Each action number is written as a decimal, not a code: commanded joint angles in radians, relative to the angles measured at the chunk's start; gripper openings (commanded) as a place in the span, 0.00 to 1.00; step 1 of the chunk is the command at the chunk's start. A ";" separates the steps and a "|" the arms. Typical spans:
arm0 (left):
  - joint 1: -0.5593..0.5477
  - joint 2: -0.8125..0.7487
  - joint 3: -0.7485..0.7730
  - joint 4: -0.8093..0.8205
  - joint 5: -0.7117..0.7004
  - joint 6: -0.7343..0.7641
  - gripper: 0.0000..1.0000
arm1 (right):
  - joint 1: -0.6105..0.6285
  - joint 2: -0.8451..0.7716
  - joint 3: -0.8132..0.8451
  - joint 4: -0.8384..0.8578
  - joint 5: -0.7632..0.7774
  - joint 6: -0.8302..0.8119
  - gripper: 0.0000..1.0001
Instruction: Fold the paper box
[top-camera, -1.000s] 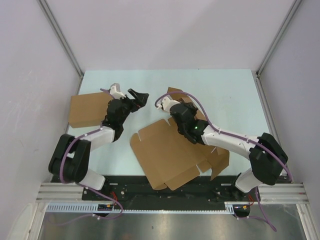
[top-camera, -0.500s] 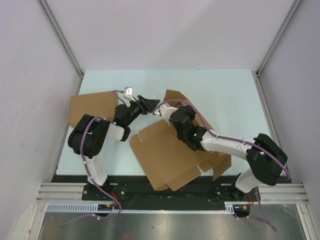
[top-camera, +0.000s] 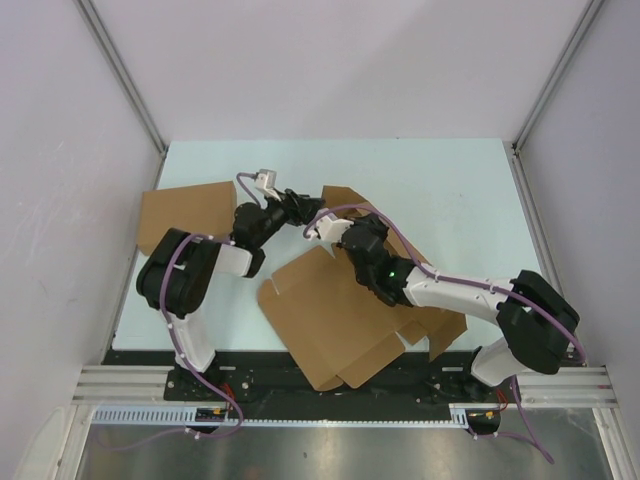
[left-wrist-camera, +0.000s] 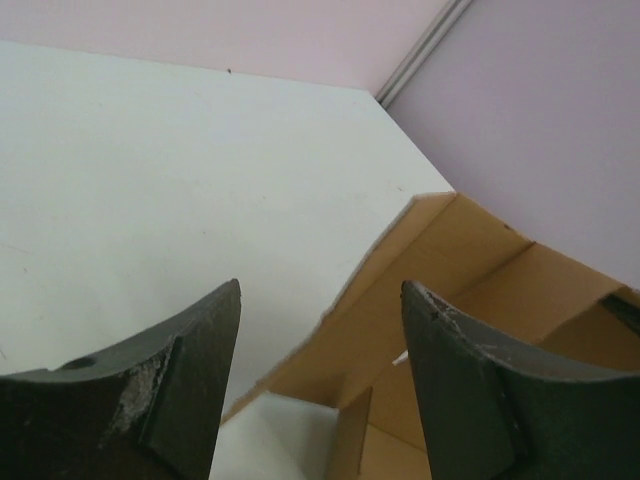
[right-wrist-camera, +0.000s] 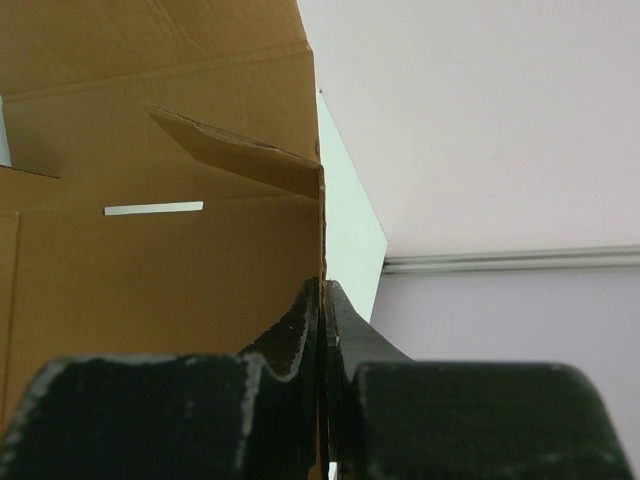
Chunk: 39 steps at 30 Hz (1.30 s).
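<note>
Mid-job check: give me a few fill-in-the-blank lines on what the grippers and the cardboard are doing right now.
1. The right gripper is ____ on an edge of the paper box.
2. The left gripper is ____ and holds nothing.
3. The plain cardboard box lies at the table's ____ edge.
Missing words: shut; open; left.

The paper box (top-camera: 330, 310) is brown cardboard, matt and a little rough, with a ragged cut edge. The bench (top-camera: 450, 180) is pale, smooth and matt. The black fingers (left-wrist-camera: 180, 420) look like matt plastic, with pale scuffs on one.
</note>
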 joint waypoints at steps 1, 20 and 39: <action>-0.017 -0.018 0.089 -0.084 0.024 0.140 0.69 | 0.008 -0.040 -0.001 0.043 -0.021 -0.003 0.02; -0.116 -0.186 -0.035 -0.196 -0.024 0.226 0.17 | 0.008 -0.021 -0.001 0.042 -0.008 0.014 0.02; -0.277 -0.340 -0.284 -0.132 -0.392 0.130 0.05 | 0.093 0.022 0.002 0.083 0.061 -0.020 0.05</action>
